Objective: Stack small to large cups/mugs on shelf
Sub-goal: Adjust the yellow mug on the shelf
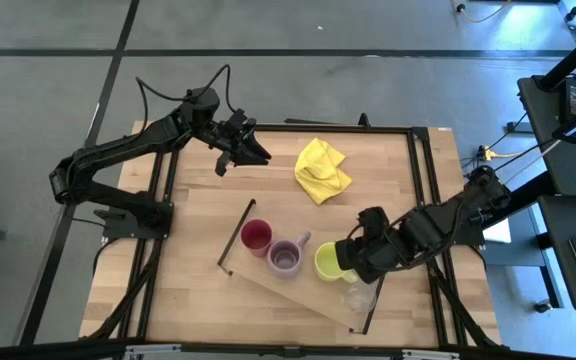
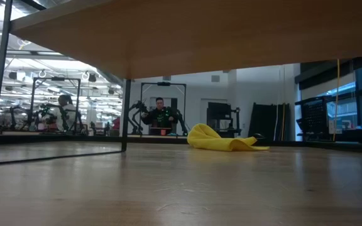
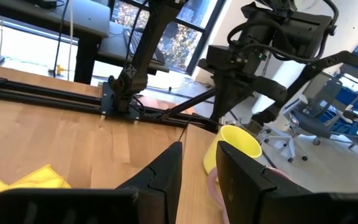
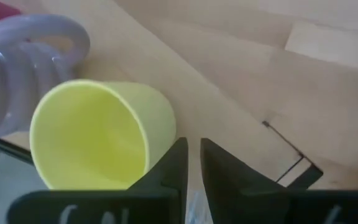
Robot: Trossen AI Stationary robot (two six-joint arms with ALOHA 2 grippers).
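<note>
On shelf (image 1: pixel 298 290), three mugs, one tumbler (image 1: pixel 356 297)

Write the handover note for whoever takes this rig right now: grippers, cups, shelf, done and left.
Right gripper: at the yellow-green mug on the shelf, fingers nearly together beside the mug's wall; whether it grips the handle cannot be told.
Left gripper: waiting over the table's far edge, slightly open, holding nothing.
On the shelf, in a row: red cup, purple mug, yellow-green mug, then the clear glass tumbler near the shelf's end rail.
Yellow cloth lies on the table, apart from the shelf.
Done: all four vessels are on the shelf.
Left: confirm the yellow-green mug is let go and the size order.
</note>
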